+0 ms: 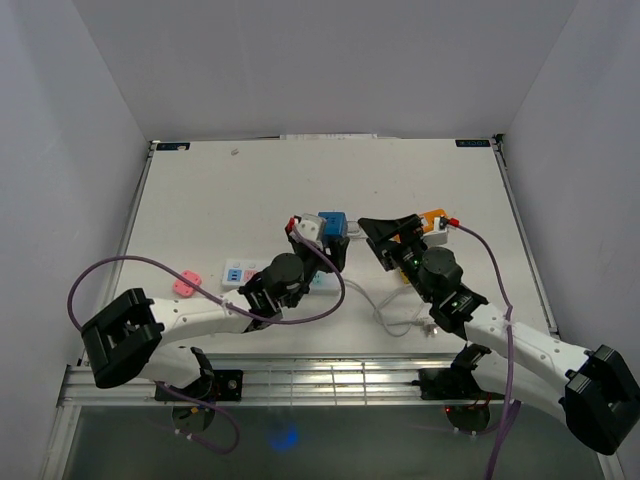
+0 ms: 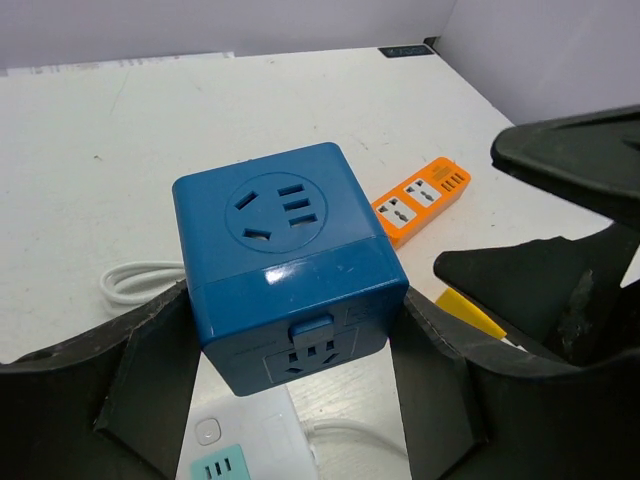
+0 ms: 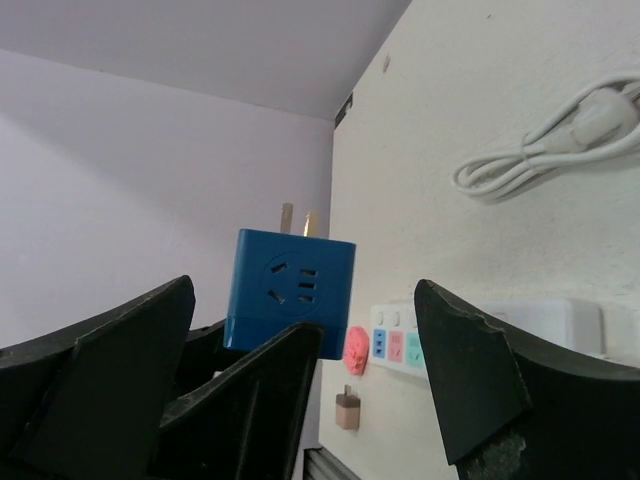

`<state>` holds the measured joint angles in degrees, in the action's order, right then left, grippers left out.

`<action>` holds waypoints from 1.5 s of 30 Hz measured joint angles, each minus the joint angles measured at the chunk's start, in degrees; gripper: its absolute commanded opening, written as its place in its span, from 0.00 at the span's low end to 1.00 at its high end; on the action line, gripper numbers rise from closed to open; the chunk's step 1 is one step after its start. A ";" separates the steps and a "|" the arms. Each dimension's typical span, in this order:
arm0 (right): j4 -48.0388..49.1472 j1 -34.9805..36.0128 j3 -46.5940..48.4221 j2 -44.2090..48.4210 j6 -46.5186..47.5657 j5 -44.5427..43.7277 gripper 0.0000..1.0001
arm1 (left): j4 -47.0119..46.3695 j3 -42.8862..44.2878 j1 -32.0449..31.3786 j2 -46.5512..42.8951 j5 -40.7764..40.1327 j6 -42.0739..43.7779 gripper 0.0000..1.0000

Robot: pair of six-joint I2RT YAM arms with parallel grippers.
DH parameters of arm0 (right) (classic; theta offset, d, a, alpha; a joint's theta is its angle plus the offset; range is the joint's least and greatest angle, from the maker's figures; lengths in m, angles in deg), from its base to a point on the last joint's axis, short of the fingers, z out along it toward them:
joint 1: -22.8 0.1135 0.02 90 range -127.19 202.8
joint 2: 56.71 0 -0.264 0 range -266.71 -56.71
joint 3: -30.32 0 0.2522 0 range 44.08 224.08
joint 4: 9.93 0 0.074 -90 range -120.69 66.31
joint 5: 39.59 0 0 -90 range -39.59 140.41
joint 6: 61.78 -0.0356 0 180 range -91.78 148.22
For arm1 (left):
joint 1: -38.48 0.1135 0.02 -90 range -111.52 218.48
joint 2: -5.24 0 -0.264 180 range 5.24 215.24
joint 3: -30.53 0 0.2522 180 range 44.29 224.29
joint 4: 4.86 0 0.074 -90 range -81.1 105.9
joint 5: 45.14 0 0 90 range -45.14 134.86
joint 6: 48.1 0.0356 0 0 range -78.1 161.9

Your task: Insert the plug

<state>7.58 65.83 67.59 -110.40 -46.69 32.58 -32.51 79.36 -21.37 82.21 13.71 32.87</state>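
The left fingers (image 2: 140, 395) are pinching the blue plug (image 2: 285, 265) in the air, the right fingers (image 3: 480, 380) are standing spread, and nothing is plugged in yet.

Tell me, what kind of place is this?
Probably a robot test lab, not a home: a white table boxed in by plain walls, two robot arms bolted at its near edge, and power strips with a blue plug cube laid out.

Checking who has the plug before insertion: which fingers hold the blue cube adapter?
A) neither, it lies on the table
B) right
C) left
C: the left wrist view shows the blue cube adapter pressed between the left fingers, while the right fingers stand open beside it.
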 measured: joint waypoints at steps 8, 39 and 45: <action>-11.69 -4.79 3.41 0.61 9.44 -1.49 0.96 | 28.59 15.50 0.11 -0.37 -2.38 -10.69 0.00; -14.75 -6.64 3.91 -3.82 40.35 -1.66 1.00 | 98.42 43.36 16.76 -3.39 22.64 -22.82 0.00; -14.40 -6.64 3.91 -4.83 41.18 -0.79 1.00 | 99.45 40.17 25.73 -3.98 30.47 -19.30 0.00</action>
<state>-6.82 59.19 71.50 -115.23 -5.51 31.79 66.94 119.53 4.35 78.23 44.17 13.57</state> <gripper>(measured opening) 0.998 0.764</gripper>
